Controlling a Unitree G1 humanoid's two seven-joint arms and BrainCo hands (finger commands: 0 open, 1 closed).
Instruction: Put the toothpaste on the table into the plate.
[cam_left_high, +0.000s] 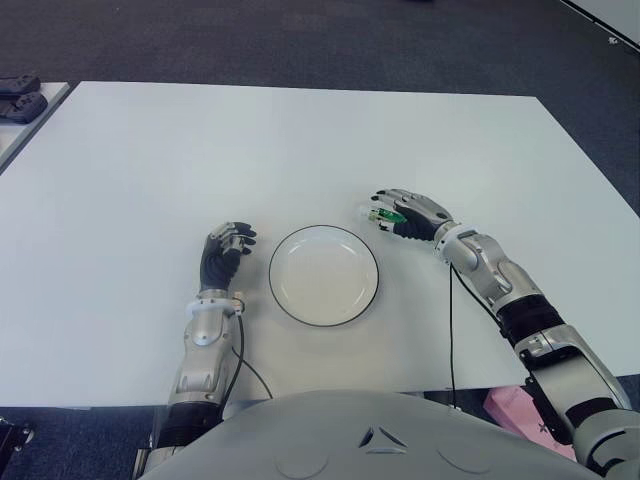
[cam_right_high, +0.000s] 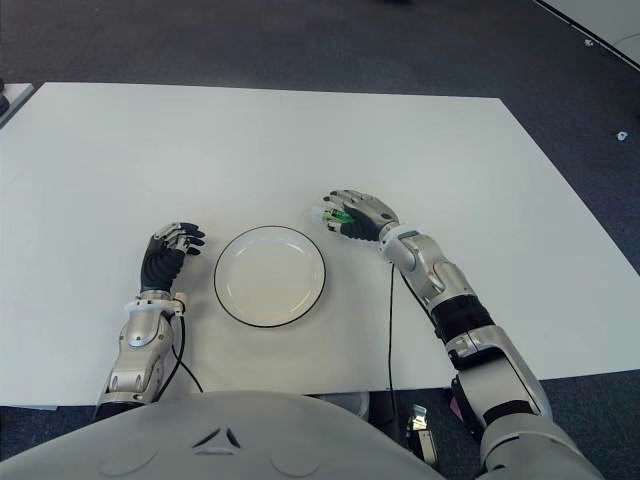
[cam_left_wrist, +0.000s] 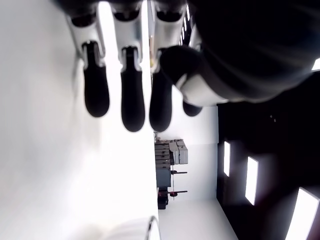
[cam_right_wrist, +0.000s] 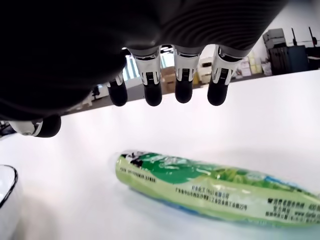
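The toothpaste (cam_left_high: 381, 214), a green and white tube, lies flat on the white table (cam_left_high: 300, 150) just right of the plate's far rim. My right hand (cam_left_high: 410, 216) hovers over it, and only the tube's end shows past the fingers. In the right wrist view the fingers (cam_right_wrist: 183, 90) are spread above the toothpaste (cam_right_wrist: 210, 187) with a gap between them, and nothing is grasped. The white plate (cam_left_high: 324, 275) with a dark rim has nothing in it. My left hand (cam_left_high: 226, 250) shows idle left of the plate, fingers relaxed and holding nothing.
Black objects (cam_left_high: 20, 97) lie on a neighbouring table at the far left. A thin cable (cam_left_high: 451, 330) hangs from my right forearm over the table's front edge. A pink thing (cam_left_high: 510, 410) shows below the table at the right.
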